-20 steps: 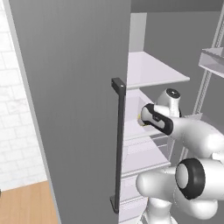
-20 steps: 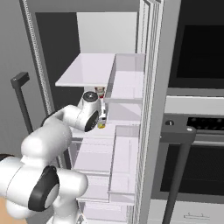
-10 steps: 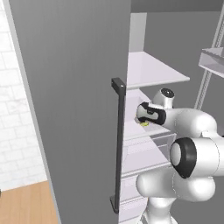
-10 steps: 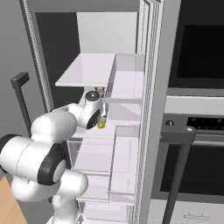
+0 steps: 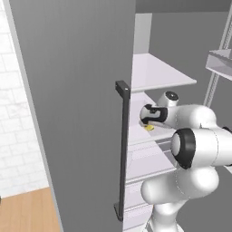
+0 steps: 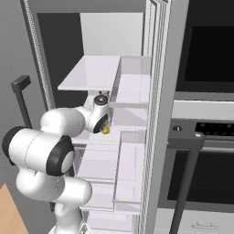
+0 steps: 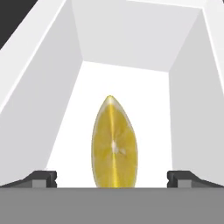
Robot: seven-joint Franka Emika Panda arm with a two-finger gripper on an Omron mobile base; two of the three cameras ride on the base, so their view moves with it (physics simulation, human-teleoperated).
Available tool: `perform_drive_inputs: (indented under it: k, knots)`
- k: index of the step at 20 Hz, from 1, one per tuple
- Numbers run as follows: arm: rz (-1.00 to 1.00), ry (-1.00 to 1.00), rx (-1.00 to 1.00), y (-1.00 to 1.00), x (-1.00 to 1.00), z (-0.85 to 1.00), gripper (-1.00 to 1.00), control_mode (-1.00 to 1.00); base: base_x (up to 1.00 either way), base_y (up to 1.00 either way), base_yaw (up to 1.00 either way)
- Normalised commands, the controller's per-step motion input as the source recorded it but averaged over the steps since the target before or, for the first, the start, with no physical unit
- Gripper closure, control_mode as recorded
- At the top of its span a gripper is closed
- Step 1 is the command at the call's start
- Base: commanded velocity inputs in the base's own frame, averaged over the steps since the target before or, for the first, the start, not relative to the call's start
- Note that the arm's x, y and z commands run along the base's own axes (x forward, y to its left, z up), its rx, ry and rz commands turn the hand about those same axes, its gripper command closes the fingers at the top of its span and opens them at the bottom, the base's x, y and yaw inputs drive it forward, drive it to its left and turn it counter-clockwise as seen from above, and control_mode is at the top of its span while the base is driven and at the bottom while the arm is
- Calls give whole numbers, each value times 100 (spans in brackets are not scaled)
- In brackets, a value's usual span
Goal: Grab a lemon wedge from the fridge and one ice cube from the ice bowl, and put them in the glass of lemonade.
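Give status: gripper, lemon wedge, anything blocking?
Gripper open, inside the fridge, fingertips either side of the lemon wedge. Wedge flat on the white shelf, not gripped yet. Nothing in the way.

fridge [image 6: 157, 114] open | arm reaching inside at mid shelf | lemon wedge [image 6: 106, 130] just under the hand

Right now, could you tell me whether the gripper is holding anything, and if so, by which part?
Nothing is held. The gripper stands open with the lemon wedge lying between its fingertips, untouched, on the white fridge shelf.
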Motion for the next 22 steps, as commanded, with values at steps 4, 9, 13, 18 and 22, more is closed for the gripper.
perform_drive_inputs:
  k: [4,9,13,18,22]
  knots:
    - [0,0,0,-2,4,-9,-100,-100,0,0,0]
    - [0,7,0,3,19,-20,-100,-100,0,0,0]
    - [0,3,0,5,11,-13,-100,-100,0,0,0]
    - [0,0,0,1,6,-14,-100,-100,0,0,0]
    - [0,0,0,0,0,-44,-100,-100,0,0,0]
